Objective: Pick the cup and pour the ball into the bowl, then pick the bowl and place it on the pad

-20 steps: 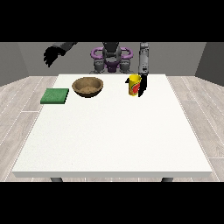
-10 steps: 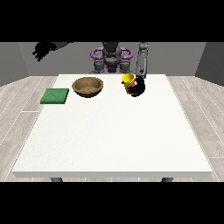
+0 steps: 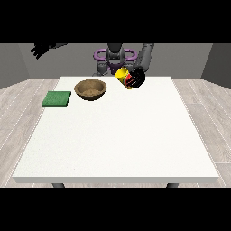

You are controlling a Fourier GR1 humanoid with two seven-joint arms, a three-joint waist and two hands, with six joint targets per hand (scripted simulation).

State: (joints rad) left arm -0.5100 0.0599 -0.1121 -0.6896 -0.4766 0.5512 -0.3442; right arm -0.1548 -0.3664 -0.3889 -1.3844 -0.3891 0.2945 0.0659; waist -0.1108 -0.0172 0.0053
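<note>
The robot hand (image 3: 136, 78) at the view's right grips the tilted cup (image 3: 122, 76) above the tabletop (image 3: 117, 135)'s far edge, bowl (image 3: 91, 89) beside it; white surface spreads nearer.

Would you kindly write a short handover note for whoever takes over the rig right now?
Hand at the view's right: closed round the yellow cup, which is lifted off the table and tilted toward the bowl.
Hand at the view's left: raised off to the side, holding nothing.
Bowl: on the table, left of the cup. Green pad: left of the bowl, nothing on it.
Done: cup picked up.
Left: pour the ball into the bowl (ball not visible), then move the bowl onto the pad.
</note>
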